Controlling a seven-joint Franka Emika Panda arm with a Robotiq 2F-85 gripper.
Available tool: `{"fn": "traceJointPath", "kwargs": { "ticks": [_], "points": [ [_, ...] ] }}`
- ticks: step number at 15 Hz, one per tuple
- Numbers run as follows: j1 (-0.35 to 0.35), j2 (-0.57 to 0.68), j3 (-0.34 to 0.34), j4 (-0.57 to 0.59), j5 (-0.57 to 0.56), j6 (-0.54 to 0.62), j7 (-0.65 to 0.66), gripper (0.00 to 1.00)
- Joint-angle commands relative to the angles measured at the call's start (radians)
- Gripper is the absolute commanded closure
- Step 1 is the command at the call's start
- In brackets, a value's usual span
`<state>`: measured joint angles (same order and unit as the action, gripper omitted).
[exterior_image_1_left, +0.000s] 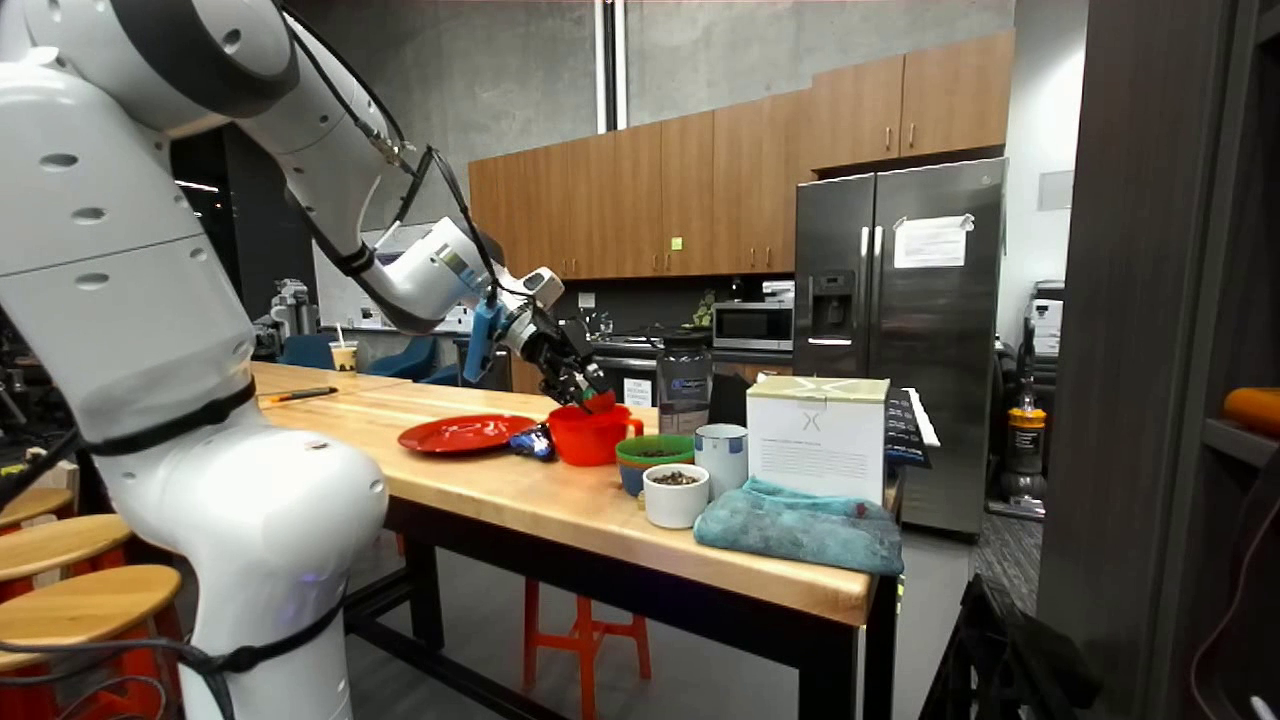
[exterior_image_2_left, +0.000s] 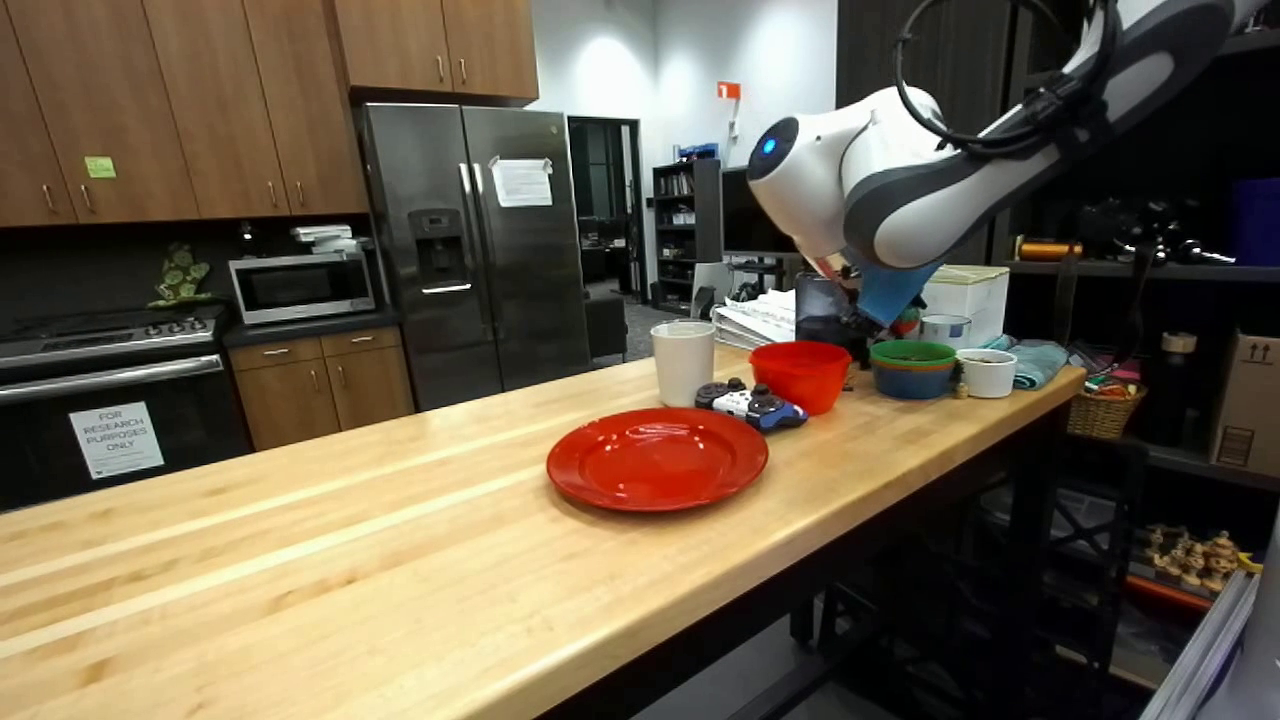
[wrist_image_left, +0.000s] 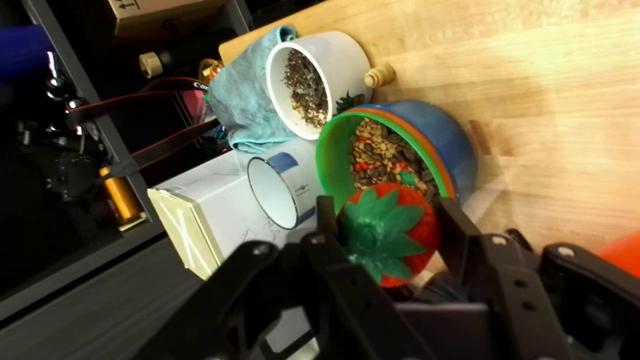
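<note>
Jaws snug on strawb (wrist_image_left: 386, 234), nr bowls (wrist_image_left: 332, 156)

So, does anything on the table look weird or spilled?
Yes, a bit: the game controller looks out of place. It lies between the red plate and the red cup, and it isn't for eating or drinking. I see no spills, and no damage on the strawberry-shaped thing held in the jaws.

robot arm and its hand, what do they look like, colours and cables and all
The arm is white and rounded, with dark grey trim and grey oval recesses. Black straps wrap it, black cables loop beside it, a blue piece sits near its end, and one joint shows a blue light. The hand is black, with narrow fingers and pale screw heads.
</note>
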<state>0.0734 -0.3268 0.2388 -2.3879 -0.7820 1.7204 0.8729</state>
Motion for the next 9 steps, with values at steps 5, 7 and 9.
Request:
{"fn": "traceJointPath", "kwargs": {
  "ticks": [5,7,9],
  "points": [
    [0.003,-0.069,-0.05,-0.125,-0.164,0.004,0.171,0.74],
    [0.005,-0.074,-0.063,-0.138,-0.185,0.02,0.205,0.74],
    [0.005,-0.073,-0.074,-0.154,-0.21,0.056,0.259,0.74]
  ]
}}
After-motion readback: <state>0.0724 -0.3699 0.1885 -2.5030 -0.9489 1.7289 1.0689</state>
